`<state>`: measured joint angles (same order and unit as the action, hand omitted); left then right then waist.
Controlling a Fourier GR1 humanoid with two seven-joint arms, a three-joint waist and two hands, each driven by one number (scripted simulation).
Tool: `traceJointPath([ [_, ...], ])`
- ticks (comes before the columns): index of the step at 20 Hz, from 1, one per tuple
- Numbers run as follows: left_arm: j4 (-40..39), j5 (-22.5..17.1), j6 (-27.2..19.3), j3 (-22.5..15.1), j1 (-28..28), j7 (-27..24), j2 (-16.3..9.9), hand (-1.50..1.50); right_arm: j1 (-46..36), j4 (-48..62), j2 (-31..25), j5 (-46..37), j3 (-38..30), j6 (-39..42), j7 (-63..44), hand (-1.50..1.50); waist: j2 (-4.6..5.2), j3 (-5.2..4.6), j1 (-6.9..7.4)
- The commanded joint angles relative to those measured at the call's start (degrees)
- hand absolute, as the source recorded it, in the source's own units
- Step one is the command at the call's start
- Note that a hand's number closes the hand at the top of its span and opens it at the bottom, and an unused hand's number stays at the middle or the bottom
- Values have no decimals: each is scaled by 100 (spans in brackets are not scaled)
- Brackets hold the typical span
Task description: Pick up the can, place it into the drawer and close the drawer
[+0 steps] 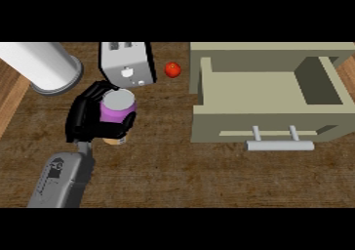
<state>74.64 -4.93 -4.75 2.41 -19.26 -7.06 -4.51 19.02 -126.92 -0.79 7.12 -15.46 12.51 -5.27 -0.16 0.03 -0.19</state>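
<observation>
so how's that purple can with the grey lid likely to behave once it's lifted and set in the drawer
The purple can with the grey lid looks rigid, so it should probably keep its shape under the left robot hand curled round it. Being cylindrical, it would likely roll if laid sideways in the open beige drawer. Upright, it could tip.

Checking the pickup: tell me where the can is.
In the head view, the purple can sits left of centre, held in the left hand, just below the toaster and left of the open drawer.

Even, soft light; faint shadows.
</observation>
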Motion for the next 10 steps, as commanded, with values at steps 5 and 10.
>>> traceJointPath([
  [5,964,398,-842,-883,-683,1468,436,150,-146,-245,66,-87,95,-168,-276,-150,-2,-1,-5],
  [10,461,593,-955,-815,-1668,1767,446,150,294,-307,18,162,-133,161,-58,-150,9,-2,-54],
])
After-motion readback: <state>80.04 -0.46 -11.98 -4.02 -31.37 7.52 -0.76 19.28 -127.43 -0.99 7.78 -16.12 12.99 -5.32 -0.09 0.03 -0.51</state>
